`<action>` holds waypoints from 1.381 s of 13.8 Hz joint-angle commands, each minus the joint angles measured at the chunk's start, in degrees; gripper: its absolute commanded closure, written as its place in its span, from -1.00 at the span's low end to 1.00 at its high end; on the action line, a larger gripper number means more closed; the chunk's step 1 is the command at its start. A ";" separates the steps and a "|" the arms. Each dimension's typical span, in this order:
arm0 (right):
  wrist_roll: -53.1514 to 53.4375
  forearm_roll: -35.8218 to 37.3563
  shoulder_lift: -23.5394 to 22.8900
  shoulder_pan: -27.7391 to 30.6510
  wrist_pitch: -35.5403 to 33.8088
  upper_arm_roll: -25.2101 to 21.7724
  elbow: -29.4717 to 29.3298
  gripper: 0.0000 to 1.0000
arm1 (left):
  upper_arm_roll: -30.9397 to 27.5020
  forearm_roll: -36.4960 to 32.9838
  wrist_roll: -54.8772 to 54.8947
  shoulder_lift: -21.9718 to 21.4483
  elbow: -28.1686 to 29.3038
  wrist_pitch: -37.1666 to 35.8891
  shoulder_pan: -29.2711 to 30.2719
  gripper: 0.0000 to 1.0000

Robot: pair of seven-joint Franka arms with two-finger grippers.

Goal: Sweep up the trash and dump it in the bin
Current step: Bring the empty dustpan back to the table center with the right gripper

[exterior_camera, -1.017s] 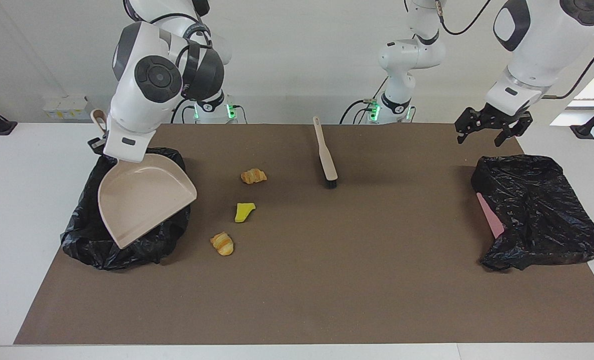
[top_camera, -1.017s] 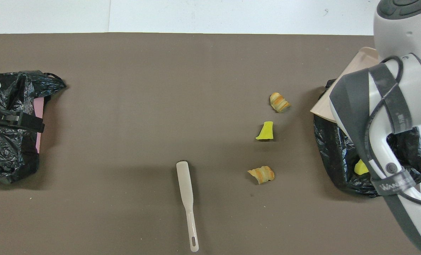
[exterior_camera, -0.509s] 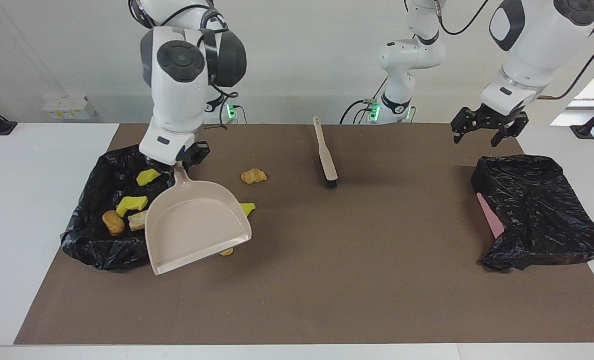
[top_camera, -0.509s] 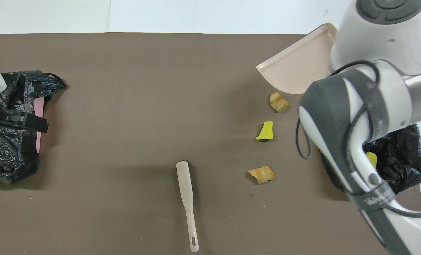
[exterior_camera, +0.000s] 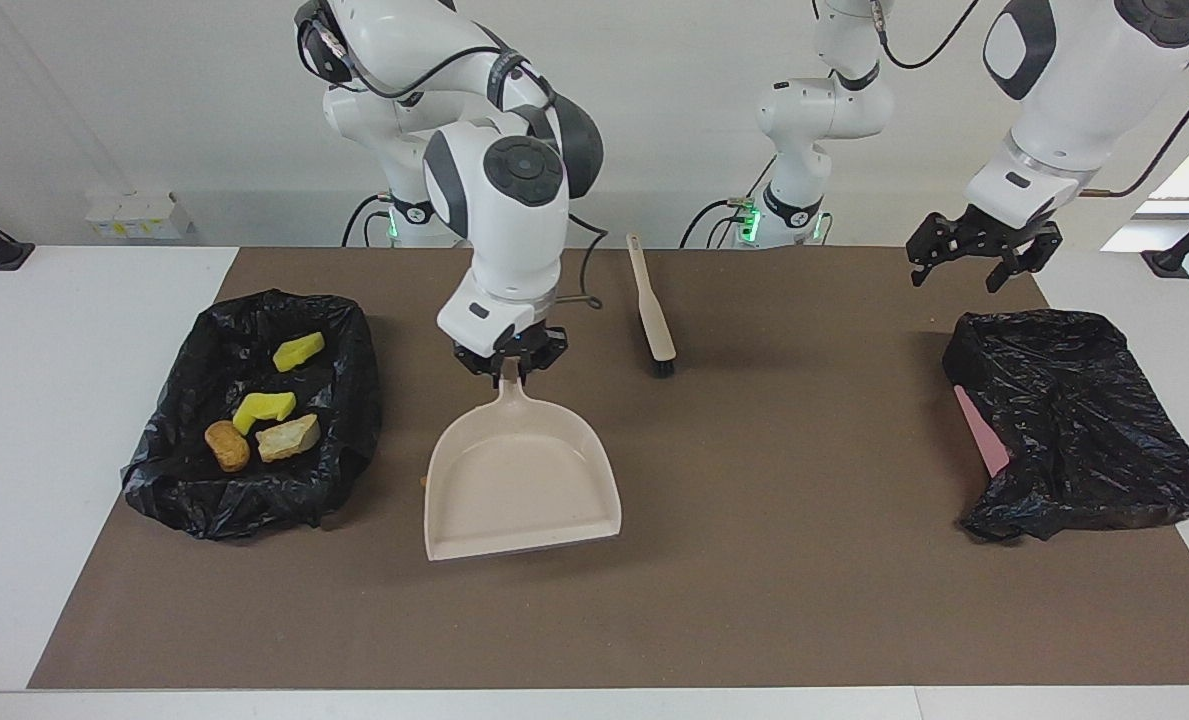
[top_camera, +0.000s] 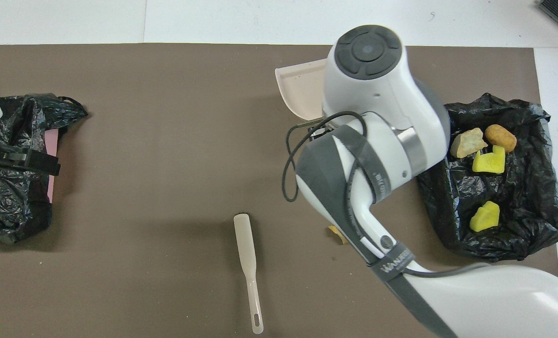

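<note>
My right gripper (exterior_camera: 507, 362) is shut on the handle of the beige dustpan (exterior_camera: 519, 480), which hangs above the mat's middle, mouth away from the robots. In the overhead view only a corner of the dustpan (top_camera: 300, 87) shows past the right arm. The black-bag bin (exterior_camera: 169, 480) at the right arm's end holds trash: two yellow sponge bits (exterior_camera: 299, 350) and two brown bread chunks (exterior_camera: 226, 445). Loose trash on the mat is hidden, except an orange sliver (top_camera: 336, 232) by the arm. My left gripper (exterior_camera: 984, 255) hangs open over the black bag with the pink edge.
The beige brush (exterior_camera: 654, 310) lies on the mat near the robots, bristles pointing away from them. A second black bag (exterior_camera: 1074, 430) with a pink edge sits at the left arm's end. The brown mat (exterior_camera: 754, 600) covers most of the white table.
My right arm swung the dustpan from over the bin to over the mat's middle, uncovering the bin's trash and hiding the loose scraps. The left gripper barely moved.
</note>
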State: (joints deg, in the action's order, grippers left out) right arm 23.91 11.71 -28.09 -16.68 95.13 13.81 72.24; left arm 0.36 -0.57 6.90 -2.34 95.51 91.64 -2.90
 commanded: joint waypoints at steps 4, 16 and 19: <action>13.85 -3.62 -8.45 -7.39 8.13 -0.09 -4.64 1.00 | -1.06 -0.92 0.39 -0.83 0.55 0.55 -0.71 -1.00; 16.52 -3.62 -16.99 -13.56 16.84 -0.18 -5.00 1.00 | -0.45 -0.13 1.00 -0.83 0.99 2.49 -1.24 -1.00; 18.01 -3.62 -16.56 -13.56 16.14 -0.18 -4.91 0.16 | -0.45 -0.22 0.92 -0.83 0.90 2.66 -1.67 -1.00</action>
State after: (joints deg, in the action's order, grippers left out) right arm 40.04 9.26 -43.74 -30.02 111.52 13.64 68.93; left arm 0.36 -0.55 7.12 -2.39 95.51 93.08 -3.80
